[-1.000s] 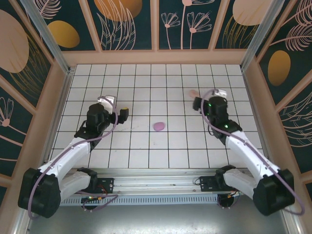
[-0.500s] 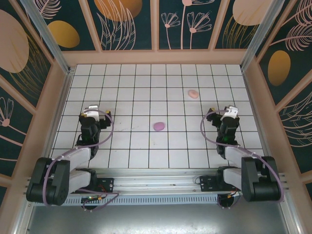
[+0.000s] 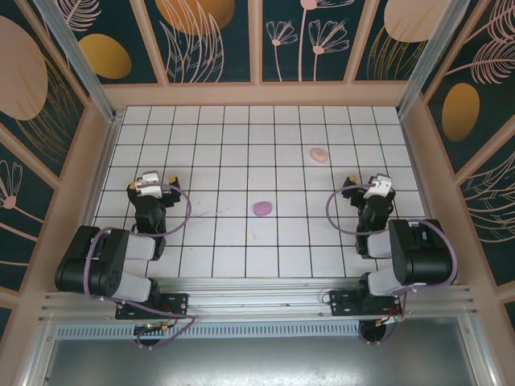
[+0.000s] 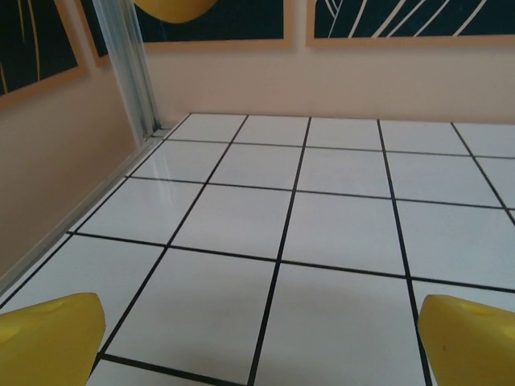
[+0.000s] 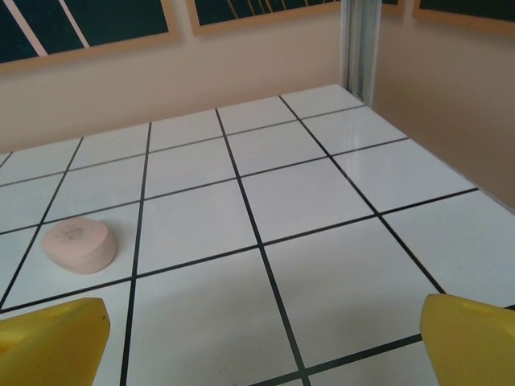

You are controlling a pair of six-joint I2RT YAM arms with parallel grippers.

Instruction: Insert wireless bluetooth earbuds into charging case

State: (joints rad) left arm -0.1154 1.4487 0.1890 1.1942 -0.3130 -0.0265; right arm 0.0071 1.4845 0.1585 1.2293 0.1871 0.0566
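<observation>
- My arms are folding back nearer their bases than before; left gripper (image 3: 151,183) and right gripper (image 3: 368,186) are staying spread wide, empty.
- What looks like the purple case (image 3: 262,208) is lying mid-table, unmoved, with the pink case (image 3: 319,154) beyond it to the right.

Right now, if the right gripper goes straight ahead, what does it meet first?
Likely nothing before the far wall: the right gripper faces bare tiles, and the pink oval case lies left of its line.

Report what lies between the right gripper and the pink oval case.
Bare white tiles only, between the right gripper and the pink oval case; the right wrist view shows the stretch, and the top view agrees.
</observation>
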